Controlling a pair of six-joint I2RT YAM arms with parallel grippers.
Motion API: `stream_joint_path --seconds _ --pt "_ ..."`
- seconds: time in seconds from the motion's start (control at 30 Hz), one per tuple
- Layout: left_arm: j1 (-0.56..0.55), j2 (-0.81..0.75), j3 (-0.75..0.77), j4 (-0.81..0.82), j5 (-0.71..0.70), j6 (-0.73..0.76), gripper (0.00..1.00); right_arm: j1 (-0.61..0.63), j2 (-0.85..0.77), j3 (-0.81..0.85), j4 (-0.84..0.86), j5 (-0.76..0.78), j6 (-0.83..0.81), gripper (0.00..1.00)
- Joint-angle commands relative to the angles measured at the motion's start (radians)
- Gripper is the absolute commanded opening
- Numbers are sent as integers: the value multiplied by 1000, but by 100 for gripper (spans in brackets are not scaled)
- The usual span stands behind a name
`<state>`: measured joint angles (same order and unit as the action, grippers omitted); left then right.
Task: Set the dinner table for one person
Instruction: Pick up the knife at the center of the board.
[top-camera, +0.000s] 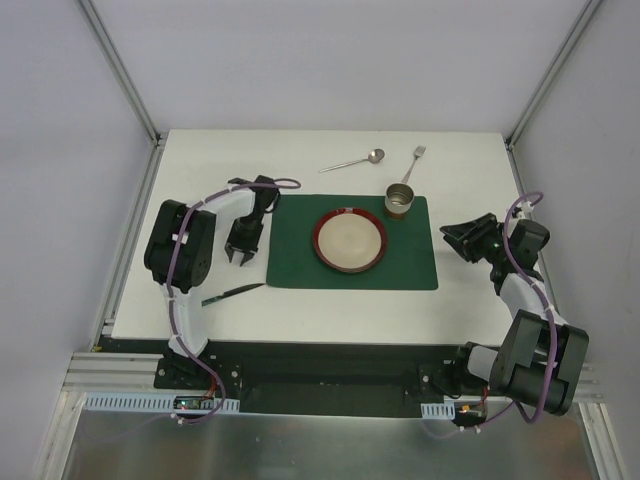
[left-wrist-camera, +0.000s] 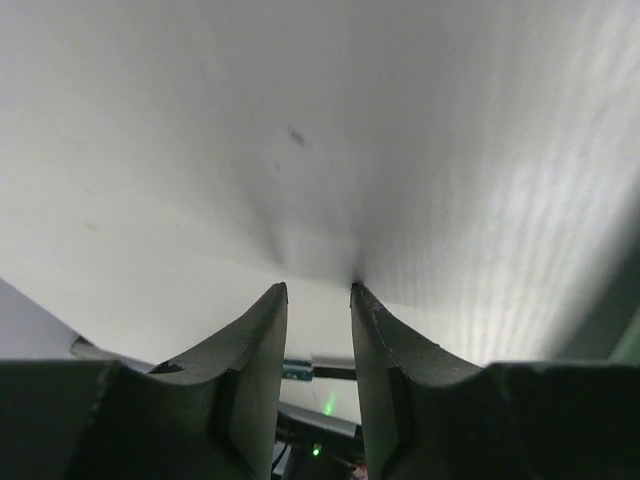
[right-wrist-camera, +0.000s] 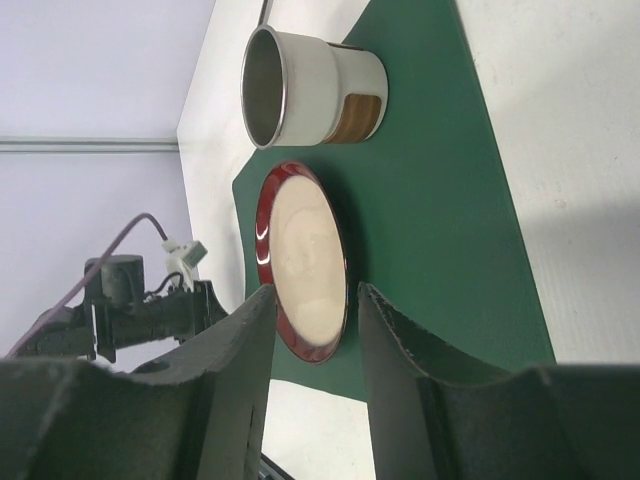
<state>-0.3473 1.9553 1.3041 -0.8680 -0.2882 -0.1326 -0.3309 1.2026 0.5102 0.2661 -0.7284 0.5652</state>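
Observation:
The white dinner table (top-camera: 300, 150) carries a dark green placemat (top-camera: 410, 265). A red-rimmed beige plate (top-camera: 350, 241) lies in the placemat's middle, and a metal cup (top-camera: 400, 200) stands at its far right corner. A spoon (top-camera: 355, 160) and a fork (top-camera: 415, 163) lie on the table behind the mat. A dark knife (top-camera: 232, 293) lies near the front, left of the mat. My left gripper (top-camera: 243, 255) points down at bare table (left-wrist-camera: 300, 150) beside the mat's left edge, open and empty (left-wrist-camera: 320, 290). My right gripper (top-camera: 455, 238) hovers right of the mat, open and empty (right-wrist-camera: 316, 292), facing the plate (right-wrist-camera: 300, 250) and cup (right-wrist-camera: 320, 90).
Metal frame rails (top-camera: 125, 70) edge the table on both sides, with grey walls beyond. The left arm (right-wrist-camera: 130, 310) shows past the plate in the right wrist view. Both arm bases sit on the black rail (top-camera: 320, 370) at the near edge.

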Motion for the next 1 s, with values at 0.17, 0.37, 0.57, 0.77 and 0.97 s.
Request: stream_joint_path --seconds 0.17,0.37,0.57,0.77,0.97 --pt "-4 -73 228 -86 -17 27 31 -22 -31 -1 47 -37 2 41" --pt "-13 -297 69 -109 23 -36 33 -28 -31 -1 50 -37 9 41" --pt "-48 -394 -88 -147 40 -10 36 -28 -23 -1 70 -45 22 41" --pt "-78 -375 -98 -196 19 -12 37 -28 -25 -3 73 -45 22 41" --pt "-79 -349 -147 -229 1 -59 36 -28 -28 -4 74 -48 24 41"
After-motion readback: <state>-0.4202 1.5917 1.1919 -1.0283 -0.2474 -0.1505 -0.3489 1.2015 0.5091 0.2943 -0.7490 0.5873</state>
